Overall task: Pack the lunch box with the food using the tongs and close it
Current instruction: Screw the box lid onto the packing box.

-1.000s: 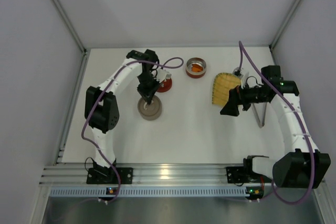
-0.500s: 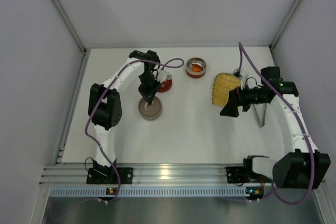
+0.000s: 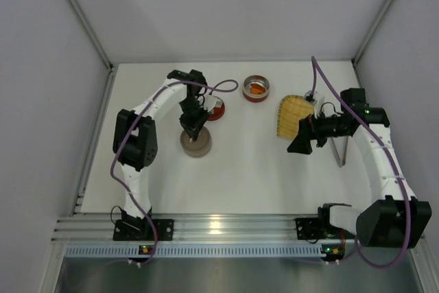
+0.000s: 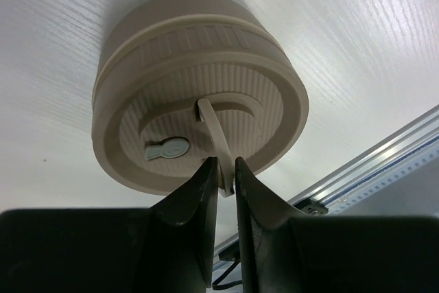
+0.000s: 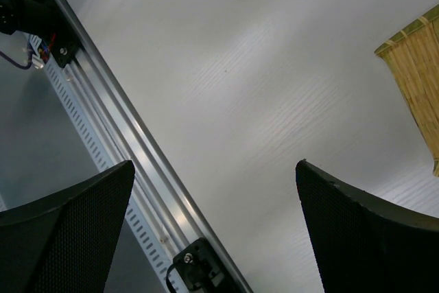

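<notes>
The lunch box [image 3: 196, 143] is a round beige tub with its ribbed lid on, standing left of the table's middle; it fills the left wrist view [image 4: 199, 128]. My left gripper [image 3: 190, 130] hangs over the middle of its lid, and its jaws [image 4: 225, 169] are nearly together with the lid's thin loop [image 4: 214, 135] between them. An orange piece of food [image 3: 256, 90] lies in a small round tin. The tongs [image 3: 339, 149] lie on the table at the right, partly under my right arm. My right gripper [image 3: 300, 141] stands wide open and holds nothing [image 5: 215, 162].
A red tin [image 3: 215, 110] sits just behind the lunch box, half hidden by the left arm. A yellow woven mat [image 3: 293, 116] lies by the right gripper, its corner in the right wrist view [image 5: 415, 80]. The aluminium rail [image 3: 219, 228] runs along the near edge.
The left arm's upper part has shifted slightly while its gripper stays over the lunch box lid. The right arm has not moved.
</notes>
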Controlling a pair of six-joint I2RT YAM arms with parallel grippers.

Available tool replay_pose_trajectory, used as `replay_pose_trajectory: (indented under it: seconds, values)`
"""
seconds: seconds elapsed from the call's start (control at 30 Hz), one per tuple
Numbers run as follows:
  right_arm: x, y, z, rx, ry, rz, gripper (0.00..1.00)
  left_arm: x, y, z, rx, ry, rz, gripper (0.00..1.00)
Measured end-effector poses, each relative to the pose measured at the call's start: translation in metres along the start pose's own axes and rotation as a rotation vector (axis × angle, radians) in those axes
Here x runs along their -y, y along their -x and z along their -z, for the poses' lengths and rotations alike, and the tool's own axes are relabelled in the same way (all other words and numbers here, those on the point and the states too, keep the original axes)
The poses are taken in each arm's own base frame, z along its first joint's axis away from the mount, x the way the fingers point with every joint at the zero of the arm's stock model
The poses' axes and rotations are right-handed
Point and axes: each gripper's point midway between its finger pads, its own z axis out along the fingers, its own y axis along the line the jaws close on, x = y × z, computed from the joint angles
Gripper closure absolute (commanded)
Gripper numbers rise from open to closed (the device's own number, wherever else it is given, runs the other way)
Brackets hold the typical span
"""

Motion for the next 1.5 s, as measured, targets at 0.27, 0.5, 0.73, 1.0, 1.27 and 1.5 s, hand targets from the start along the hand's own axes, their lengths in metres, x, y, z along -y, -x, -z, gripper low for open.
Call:
replay_pose_trajectory:
  seconds: [0.27,0.5,0.73,1.0,1.27,1.5]
  values:
    - [-0.001,0.0,0.001,0.003,-0.002,0.004,0.01,0.003,-0.011,0.001,0.033,0.018,-0.01,0.79]
    - [-0.002,0.001,0.002,0.008,-0.004,0.011,0.01,0.001,-0.008,0.007,0.086,0.055,-0.017,0.81]
    - [-0.002,0.001,0.002,0.007,-0.005,0.011,0.01,-0.003,-0.008,0.01,0.124,0.094,-0.02,0.84]
    - [-0.003,0.001,0.003,0.011,-0.008,0.017,0.01,-0.004,-0.014,-0.002,0.118,0.094,-0.002,0.85]
    - [-0.003,0.001,0.003,0.012,-0.008,0.017,0.01,-0.004,-0.014,-0.005,0.123,0.097,0.055,1.0]
    - [-0.005,-0.003,0.002,0.011,-0.008,0.016,0.01,0.005,-0.012,0.016,0.191,0.109,0.161,1.0]
